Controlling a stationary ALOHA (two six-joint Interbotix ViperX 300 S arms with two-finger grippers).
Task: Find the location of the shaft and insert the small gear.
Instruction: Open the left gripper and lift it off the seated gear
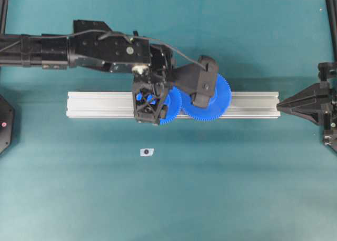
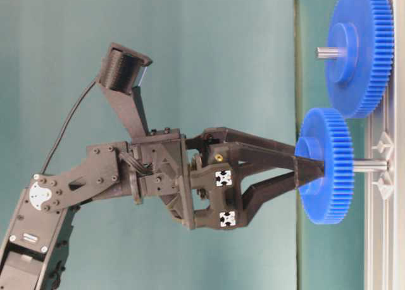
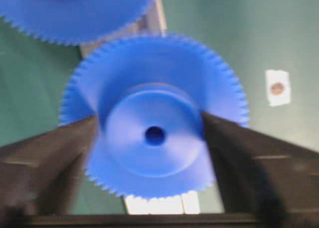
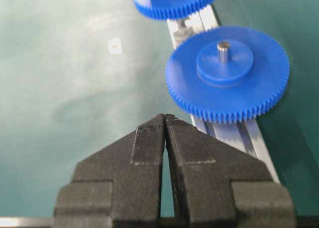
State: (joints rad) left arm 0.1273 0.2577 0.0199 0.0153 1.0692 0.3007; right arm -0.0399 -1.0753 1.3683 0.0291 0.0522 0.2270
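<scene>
**Mia:** Two blue wheels with teeth sit on the long silver rail (image 1: 100, 104). Which one is ours?

**Ben:** The small gear (image 2: 326, 166). In the side view it is low on the right. The larger gear (image 2: 357, 49) is above it.

**Mia:** Where is the shaft (image 2: 370, 166)?

**Ben:** It is the thin shiny pin between the small gear and the rail. The gear is on it, but some pin shows behind the gear. I think it could slide a bit more toward the rail.

**Mia:** Is the left gripper (image 2: 310, 170) holding it?

**Ben:** Its jaws sit on both sides of the round hub, one each side. The close view is blurry, so I cannot tell if they squeeze it or have let go.

**Mia:** How would you do this part well?

**Ben:** Keep the gear flat to the rail, not tipped. Push straight along the pin. Go slow so the teeth fit with the larger gear's teeth and do not jam. Pull away straight too, so the gear is not dragged off.

**Mia:** And the right gripper (image 4: 164, 123)?

**Ben:** Its jaws are pressed together with nothing in them. It waits at the right edge of the top view, well apart from the gears.
</scene>
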